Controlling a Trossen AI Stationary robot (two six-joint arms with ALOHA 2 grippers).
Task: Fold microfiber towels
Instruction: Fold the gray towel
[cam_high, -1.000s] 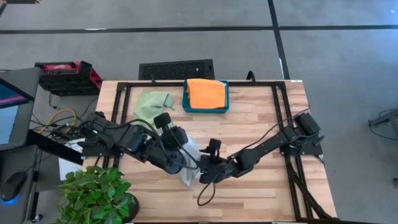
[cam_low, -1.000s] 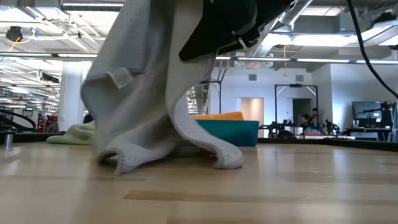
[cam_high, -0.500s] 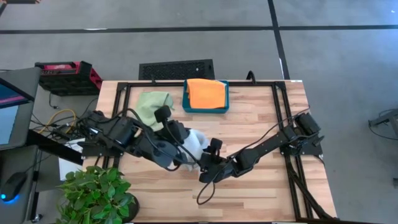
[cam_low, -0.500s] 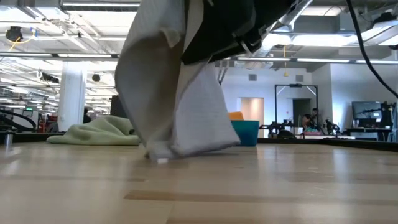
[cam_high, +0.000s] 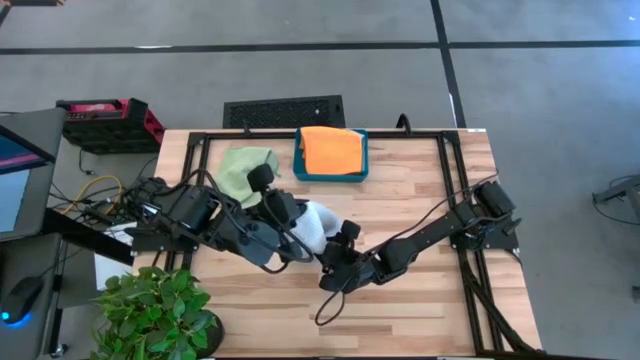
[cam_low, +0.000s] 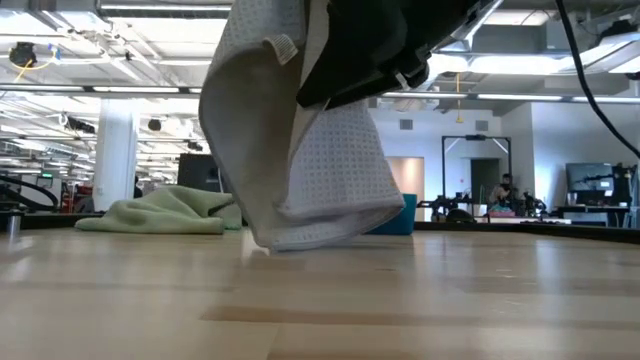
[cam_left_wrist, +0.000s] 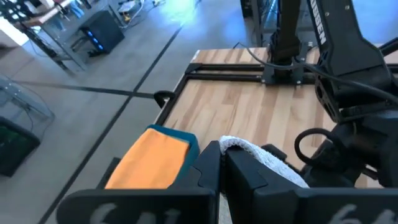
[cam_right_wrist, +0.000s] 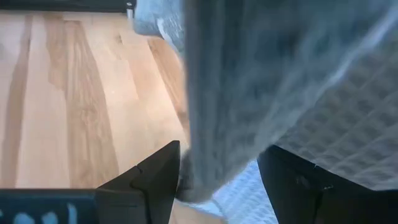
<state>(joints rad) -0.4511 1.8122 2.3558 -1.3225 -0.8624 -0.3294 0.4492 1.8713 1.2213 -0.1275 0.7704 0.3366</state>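
High view showed the pale grey towel bunched up near the middle of the table, lifted between the two arms, not spread flat; in the low view it hung as a doubled curtain with its lower hem just brushing or barely clear of the wood, I could not tell which, presumably so it could drape straight before being laid down for a fold. The left gripper was clenched on the towel's upper edge, and its wrist view showed the white weave pinched between the dark fingers, which is what kept the cloth aloft. The right gripper sat just beside the hanging cloth with its jaws spread wide; its wrist view had fabric falling between the two fingers, so it looked poised to take a second hold, though nothing was clamped yet. Farther back, the light green towel lay crumpled near the far edge, apparently waiting its turn. Next to it the orange towel rested as a neat rectangle in the teal tray, which I took for the place finished pieces go.
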